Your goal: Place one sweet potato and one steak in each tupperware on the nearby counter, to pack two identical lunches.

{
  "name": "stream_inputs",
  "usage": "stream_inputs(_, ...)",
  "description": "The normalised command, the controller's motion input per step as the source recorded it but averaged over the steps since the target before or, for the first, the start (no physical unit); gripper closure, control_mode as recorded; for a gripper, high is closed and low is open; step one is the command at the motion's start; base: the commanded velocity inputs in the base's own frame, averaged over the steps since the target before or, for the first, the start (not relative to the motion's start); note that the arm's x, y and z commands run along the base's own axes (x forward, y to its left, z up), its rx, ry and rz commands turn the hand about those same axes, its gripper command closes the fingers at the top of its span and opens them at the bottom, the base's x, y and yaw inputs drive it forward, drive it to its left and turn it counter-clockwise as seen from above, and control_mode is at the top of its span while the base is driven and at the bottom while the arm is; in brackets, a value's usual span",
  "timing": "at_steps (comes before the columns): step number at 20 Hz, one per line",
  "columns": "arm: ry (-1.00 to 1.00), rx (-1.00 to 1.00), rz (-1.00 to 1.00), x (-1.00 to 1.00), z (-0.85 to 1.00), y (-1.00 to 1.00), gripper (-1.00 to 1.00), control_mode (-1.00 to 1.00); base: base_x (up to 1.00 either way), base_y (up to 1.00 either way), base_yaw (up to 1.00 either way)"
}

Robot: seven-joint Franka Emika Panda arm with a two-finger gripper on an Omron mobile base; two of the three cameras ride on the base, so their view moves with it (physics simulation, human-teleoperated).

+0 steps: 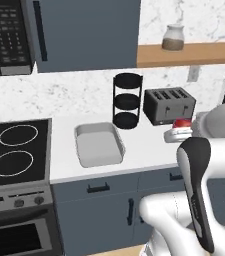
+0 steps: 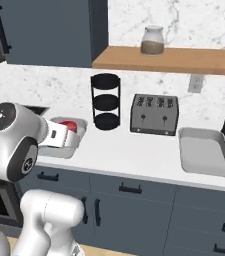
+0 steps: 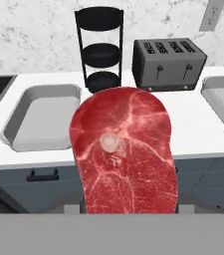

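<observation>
**Steak in Transit Above the Counter — Handling Assessment**

I hold one steak (image 3: pixel 123 149) in my gripper (image 1: pixel 180 131). In the hand view the meat stands broad-face toward my camera and hides my fingertips; I judge them closed on its lower edge, since the piece hangs in the air in front of the counter (image 3: pixel 193 124) with nothing under it. In the left base view a red sliver of it shows at my wrist, just in front of the toaster (image 1: pixel 169 105).

Condition of the item: flat, raw, marbled red with a pale round spot near its middle. I expect it to be soft and slick, light in weight, and inclined to sag or slide if gripped loosely. An edge grip is adequate for carrying; a firmer purchase would be further in from the rim.

Destinations: one tupperware (image 3: pixel 41 119) sits left of the black three-tier stand (image 3: pixel 99 47), beside the stove; the second tupperware (image 2: pixel 205 150) sits right of the toaster. Both appear empty from here. No sweet potato is visible to me.

Risk: the steak could slip out before it reaches a container.
</observation>
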Motion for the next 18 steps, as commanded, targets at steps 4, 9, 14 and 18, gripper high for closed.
stream_inputs(4, 0.00, 0.00, 0.00, 0.00, 0.00, 0.00, 1.00, 1.00, 0.66, 0.59, 0.00)
stream_inputs(9, 0.00, 0.00, 0.00, 0.00, 0.00, 0.00, 1.00, 1.00, 0.51, 0.66, 0.00)
stream_inputs(14, 0.00, 0.00, 0.00, 0.00, 0.00, 0.00, 1.00, 1.00, 0.21, 0.68, 0.00)
stream_inputs(18, 0.00, 0.00, 0.00, 0.00, 0.00, 0.00, 1.00, 1.00, 0.29, 0.27, 0.00)
